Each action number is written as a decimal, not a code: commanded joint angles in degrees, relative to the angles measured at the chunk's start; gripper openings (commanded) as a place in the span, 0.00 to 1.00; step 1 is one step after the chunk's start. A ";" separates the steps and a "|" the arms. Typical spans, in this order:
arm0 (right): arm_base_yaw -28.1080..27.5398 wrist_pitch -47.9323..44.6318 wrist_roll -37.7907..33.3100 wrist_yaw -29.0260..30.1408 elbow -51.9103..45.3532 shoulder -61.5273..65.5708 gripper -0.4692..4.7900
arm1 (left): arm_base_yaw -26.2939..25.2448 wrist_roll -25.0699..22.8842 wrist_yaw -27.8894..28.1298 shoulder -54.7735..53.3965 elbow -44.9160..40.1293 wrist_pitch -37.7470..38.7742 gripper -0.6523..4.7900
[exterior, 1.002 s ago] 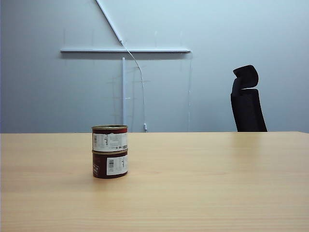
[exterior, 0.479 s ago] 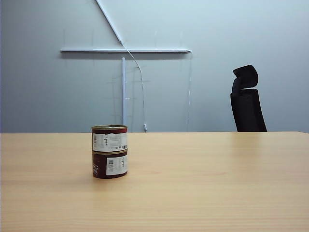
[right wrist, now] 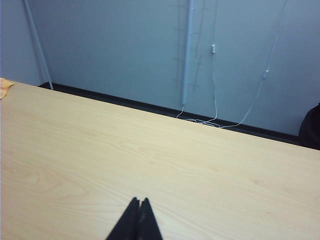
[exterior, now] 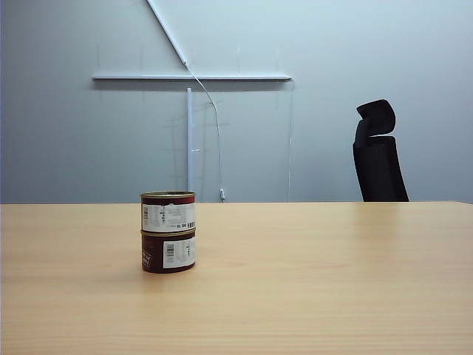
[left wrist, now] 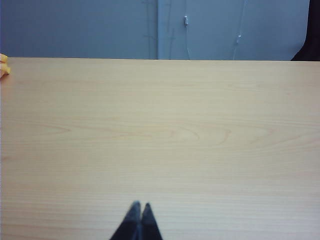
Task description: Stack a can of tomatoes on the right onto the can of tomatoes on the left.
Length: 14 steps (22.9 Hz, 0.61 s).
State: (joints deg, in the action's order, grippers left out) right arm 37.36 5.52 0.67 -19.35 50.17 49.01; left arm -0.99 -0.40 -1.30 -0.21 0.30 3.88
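Observation:
Two dark red cans of tomatoes with white labels stand stacked on the left of the table in the exterior view, the upper can [exterior: 168,212] resting upright on the lower can [exterior: 168,252]. Neither arm shows in that view. In the left wrist view my left gripper [left wrist: 140,205] is shut over bare wood, with nothing between its fingers. My right gripper [right wrist: 139,201] in the right wrist view is also shut and empty above the tabletop. No can appears in either wrist view.
The wooden table [exterior: 332,274] spans the exterior view. A black office chair [exterior: 378,154] stands behind its far edge at the right. A small yellow thing [left wrist: 3,65] lies at the table's edge in the left wrist view and also shows as a yellow thing [right wrist: 5,87] in the right wrist view.

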 commanded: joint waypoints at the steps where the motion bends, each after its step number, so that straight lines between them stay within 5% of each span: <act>1: 0.09 -1.01 -0.22 -0.02 0.28 -0.07 0.07 | -0.07 0.00 0.00 -0.13 0.22 -0.48 0.11; 11: -0.24 3.91 0.00 0.00 -0.76 -4.46 0.07 | -0.07 0.00 0.00 -0.13 0.22 -0.48 0.11; 14: -5.86 3.63 0.39 2.75 -6.75 -10.99 0.07 | -0.04 0.00 0.00 -0.13 0.22 -0.48 0.11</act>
State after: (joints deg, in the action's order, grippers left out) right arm 33.36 9.10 0.89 -18.79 45.47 39.75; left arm -0.99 -0.40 -1.28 -0.25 0.30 3.90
